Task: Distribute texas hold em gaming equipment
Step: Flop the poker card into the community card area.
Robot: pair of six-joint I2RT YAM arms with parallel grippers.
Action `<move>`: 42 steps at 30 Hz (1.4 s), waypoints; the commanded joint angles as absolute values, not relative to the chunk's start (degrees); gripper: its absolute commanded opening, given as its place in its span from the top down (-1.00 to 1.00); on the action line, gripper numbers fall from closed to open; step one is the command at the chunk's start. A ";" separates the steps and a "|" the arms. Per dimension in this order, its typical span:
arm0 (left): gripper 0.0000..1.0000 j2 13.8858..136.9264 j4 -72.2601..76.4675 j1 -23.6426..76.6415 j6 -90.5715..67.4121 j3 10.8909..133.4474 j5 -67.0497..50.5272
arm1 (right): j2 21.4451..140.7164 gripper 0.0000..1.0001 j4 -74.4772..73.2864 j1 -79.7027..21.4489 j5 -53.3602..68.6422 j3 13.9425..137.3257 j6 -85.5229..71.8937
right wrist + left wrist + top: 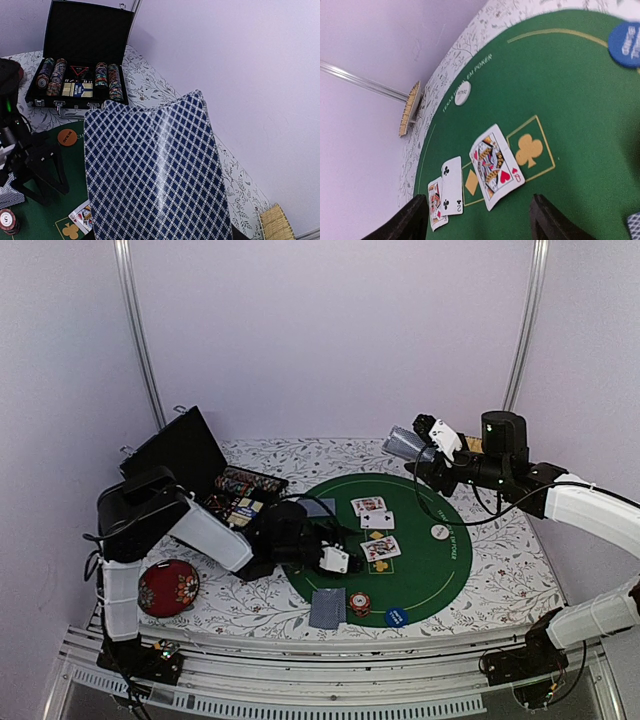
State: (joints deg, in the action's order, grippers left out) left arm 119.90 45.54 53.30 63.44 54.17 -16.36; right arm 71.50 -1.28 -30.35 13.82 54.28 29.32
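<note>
Blue-and-white lattice-backed playing card (155,175) clamped in right fingers (427,452), raised above far edge of green round felt mat (440,570). Left fingers (407,222) spread apart, empty, low over mat beside face-up queen of hearts (496,166).

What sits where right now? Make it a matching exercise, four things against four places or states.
1. blue disc
2. blue-backed cards
3. red floral dish
4. black case

A. held up by the right gripper
B. open, at the back left
C. at the near edge of the green mat
D. off the mat, at the near left

Pairs: 1-C, 2-A, 3-D, 4-B
</note>
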 commanded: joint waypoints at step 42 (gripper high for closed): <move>-0.23 134.43 4.37 53.22 26.99 85.95 2.06 | 67.77 0.07 -1.40 -28.92 12.30 53.42 27.60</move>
